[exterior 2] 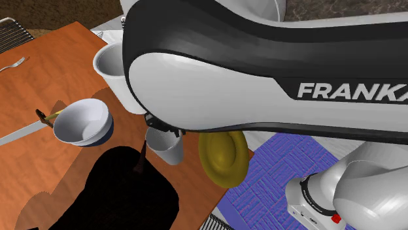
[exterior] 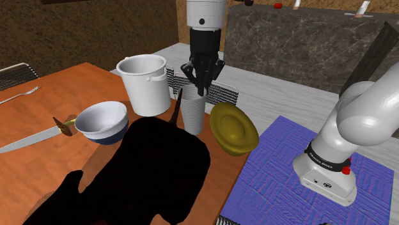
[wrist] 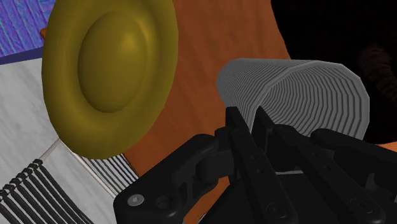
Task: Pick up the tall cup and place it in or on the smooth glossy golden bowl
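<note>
- While the black jaws hang over the orange-brown worktop, they stand narrow and pinch the rim wall of the tall cup. I cannot tell whether its base touches the surface.
- One tall cup: pale grey, finely ribbed all round, slightly tapered and upright. It sits between the bucket on the shoulder view's left and the golden bowl just beside it on the right.
- One golden bowl: smooth, glossy and round, tilted steeply on its edge at the worktop's right side.
- One bucket: white, smooth-walled, with a thin wire handle.
- One round bowl: white inside, blue around the foot, nearer and further left.
- One long pale-bladed knife and one fork lie flat at the far left.
- One blue-violet mat with a woven pattern lies under the arm's base.
- One black area covers the near worktop.
</note>
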Controlling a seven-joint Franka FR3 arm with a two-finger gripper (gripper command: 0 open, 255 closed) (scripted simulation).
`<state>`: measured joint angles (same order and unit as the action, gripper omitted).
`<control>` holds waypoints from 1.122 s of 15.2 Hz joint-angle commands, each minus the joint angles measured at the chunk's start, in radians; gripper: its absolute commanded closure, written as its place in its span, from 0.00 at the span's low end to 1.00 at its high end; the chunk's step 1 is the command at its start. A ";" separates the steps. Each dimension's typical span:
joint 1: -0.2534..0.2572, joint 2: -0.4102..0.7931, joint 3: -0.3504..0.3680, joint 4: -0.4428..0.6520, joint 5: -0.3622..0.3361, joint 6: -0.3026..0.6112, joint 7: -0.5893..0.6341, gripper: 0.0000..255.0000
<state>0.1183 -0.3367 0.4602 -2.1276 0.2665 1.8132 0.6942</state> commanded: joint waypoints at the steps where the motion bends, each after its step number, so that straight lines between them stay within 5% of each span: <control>1: -0.002 0.003 -0.002 0.029 -0.003 -0.024 0.004 1.00; 6: -0.004 0.004 -0.008 0.088 -0.009 -0.083 0.012 1.00; 17: -0.031 -0.274 -0.223 -0.011 -0.024 -0.302 -0.199 1.00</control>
<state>0.0924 -0.5886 0.2622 -2.1403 0.2518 1.5410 0.5189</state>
